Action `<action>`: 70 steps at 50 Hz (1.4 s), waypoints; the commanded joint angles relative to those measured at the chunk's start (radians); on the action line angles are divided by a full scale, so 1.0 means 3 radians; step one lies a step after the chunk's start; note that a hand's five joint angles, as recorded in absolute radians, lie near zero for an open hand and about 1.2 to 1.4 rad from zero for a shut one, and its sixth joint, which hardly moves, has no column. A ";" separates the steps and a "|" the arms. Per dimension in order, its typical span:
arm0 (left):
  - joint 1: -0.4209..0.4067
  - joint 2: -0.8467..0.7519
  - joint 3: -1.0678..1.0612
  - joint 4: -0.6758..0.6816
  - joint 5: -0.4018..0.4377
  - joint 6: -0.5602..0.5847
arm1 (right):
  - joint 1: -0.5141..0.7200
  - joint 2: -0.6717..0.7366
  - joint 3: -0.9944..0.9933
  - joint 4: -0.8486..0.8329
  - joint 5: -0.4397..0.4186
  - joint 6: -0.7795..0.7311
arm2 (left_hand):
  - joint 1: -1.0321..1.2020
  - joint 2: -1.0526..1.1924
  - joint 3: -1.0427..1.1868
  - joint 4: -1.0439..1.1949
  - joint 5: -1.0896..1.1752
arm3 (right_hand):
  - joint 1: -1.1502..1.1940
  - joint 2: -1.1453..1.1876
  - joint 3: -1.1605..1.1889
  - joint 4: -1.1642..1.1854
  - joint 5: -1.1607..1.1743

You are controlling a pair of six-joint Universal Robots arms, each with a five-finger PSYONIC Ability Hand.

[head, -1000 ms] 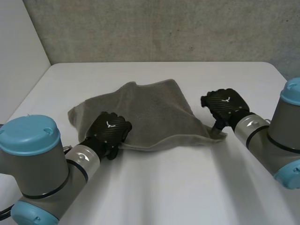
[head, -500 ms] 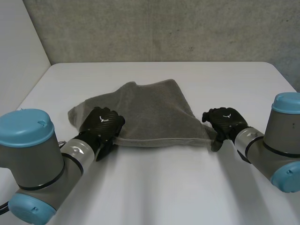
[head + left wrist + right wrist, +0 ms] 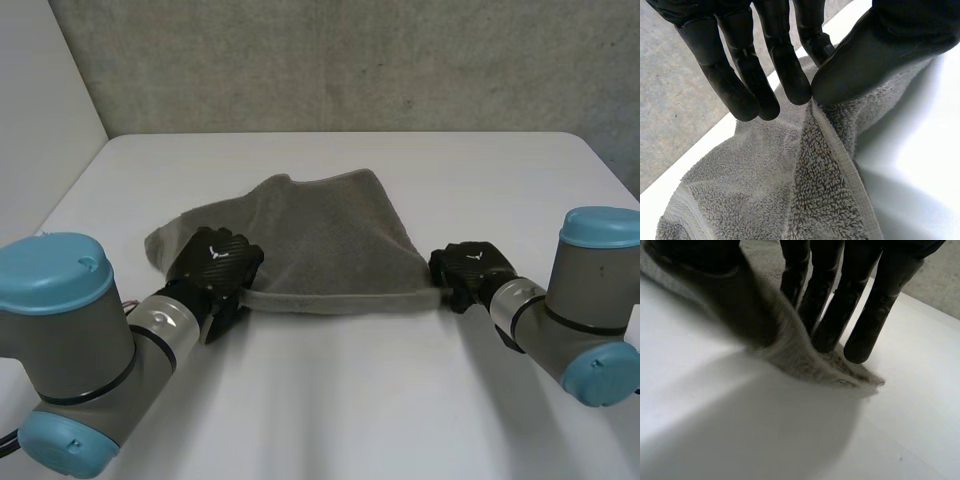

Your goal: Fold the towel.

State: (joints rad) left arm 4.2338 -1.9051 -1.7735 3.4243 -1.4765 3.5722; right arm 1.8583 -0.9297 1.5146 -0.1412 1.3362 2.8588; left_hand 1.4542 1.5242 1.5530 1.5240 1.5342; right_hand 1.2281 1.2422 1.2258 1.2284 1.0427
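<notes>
A grey towel [image 3: 320, 235] lies rumpled in the middle of the white table [image 3: 330, 400]. Its near edge runs straight between my two hands. My left hand [image 3: 215, 265] is at the near left end of that edge. In the left wrist view its fingers [image 3: 785, 75] and thumb pinch the towel's hem [image 3: 840, 155]. My right hand [image 3: 468, 272] is at the near right corner. There the towel [image 3: 805, 360] passes between the thumb and the fingers [image 3: 840, 310], which close on it, while the corner's tip rests on the table.
A grey concrete wall [image 3: 350, 60] stands behind the table's far edge. Bare white tabletop lies in front of the towel and on both sides of it. The table's left edge [image 3: 75, 195] runs close to the left arm.
My right hand has come nearer and a little left, down onto the towel's near right corner, and closed on it. The near edge has drawn straight. The left hand has kept its pinch.
</notes>
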 commanded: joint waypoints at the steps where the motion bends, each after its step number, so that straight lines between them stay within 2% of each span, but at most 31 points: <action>1: 0.0005 0.0000 -0.0035 0.0152 -0.0007 -0.0034 | -0.0043 0.0001 -0.0084 -0.0091 0.0056 0.0170 | -0.0193 -0.0426 -0.0523 -0.0426 -0.1042 | 0.0561 0.0514 0.0568 0.0559 0.0597; 5: 0.0010 -0.0011 -0.0035 0.0172 -0.0007 -0.0034 | -0.0079 -0.0327 -0.0002 -0.0204 0.0061 0.0452 | -0.0193 -0.0426 -0.0523 -0.0426 -0.1042 | 0.0561 0.0514 0.0568 0.0559 0.0597; 7: 0.0010 -0.0072 -0.0045 0.0249 0.0023 -0.0060 | -0.0140 -0.0622 0.0125 -0.0291 0.0030 0.0722 | -0.0921 -0.1155 -0.1251 -0.1154 -0.1770 | 0.0561 0.0514 0.0568 0.0559 0.0597; 10: 0.0010 -0.0144 -0.0040 0.0305 0.0023 -0.0096 | -0.0176 -0.0700 0.0177 -0.0327 0.0020 0.0810 | -0.1249 -0.1482 -0.1578 -0.1481 -0.2097 | 0.0561 0.0514 0.0568 0.0559 0.0597; 12: 0.0010 -0.0266 -0.0005 0.0367 0.0008 -0.0162 | -0.0268 -0.0802 0.0228 -0.0353 0.0015 0.0881 | -0.1785 -0.2018 -0.2114 -0.2017 -0.2633 | 0.0561 0.0514 0.0568 0.0559 0.0597; 15: 0.0015 -0.0368 0.0041 0.0382 0.0008 -0.0198 | -0.0334 -0.0853 0.0259 -0.0347 0.0005 0.0881 | -0.1933 -0.2167 -0.2263 -0.2166 -0.2782 | 0.0561 0.0514 0.0568 0.0559 0.0597; 27: 0.0010 -0.0691 0.0251 0.0397 -0.0166 -0.0183 | -0.0401 -0.0956 0.0285 -0.0353 0.0020 0.0886 | -0.1914 -0.2148 -0.2244 -0.2147 -0.2763 | 0.0561 0.0514 0.0568 0.0559 0.0597; 40: -0.0051 -0.0558 0.0108 0.0367 -0.0197 -0.0280 | -0.0462 -0.1099 0.0356 -0.0388 0.0056 0.0886 | -0.1904 -0.2138 -0.2234 -0.2137 -0.2753 | 0.0561 0.0514 0.0568 0.0559 0.0597; 49: -0.0266 -0.0200 -0.0061 0.0357 -0.0171 -0.0638 | -0.0421 -0.1063 0.0407 -0.0429 0.0066 0.0876 | -0.2120 -0.2353 -0.2449 -0.2352 -0.2968 | 0.0561 0.0514 0.0568 0.0559 0.0597; 56: -0.0342 -0.0042 -0.0214 0.0004 -0.0186 -0.0663 | -0.0508 -0.1012 0.0407 -0.0598 0.0102 0.0820 | -0.2090 -0.2324 -0.2420 -0.2323 -0.2939 | 0.0561 0.0514 0.0568 0.0559 0.0597; 70: -0.0332 -0.0271 -0.0076 0.0106 -0.0197 -0.0632 | -0.0585 -0.0966 0.0412 -0.0603 0.0143 0.0820 | -0.2139 -0.2373 -0.2469 -0.2372 -0.2988 | 0.0561 0.0514 0.0568 0.0559 0.0597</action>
State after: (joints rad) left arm 4.1258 -1.9237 -1.8377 3.4183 -1.5360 3.3767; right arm 1.6728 -1.2299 1.6338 -0.3281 1.3844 3.1042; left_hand 0.9400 0.9366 0.9370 0.9402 0.9291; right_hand 1.3362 1.3382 1.3495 1.3434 1.1633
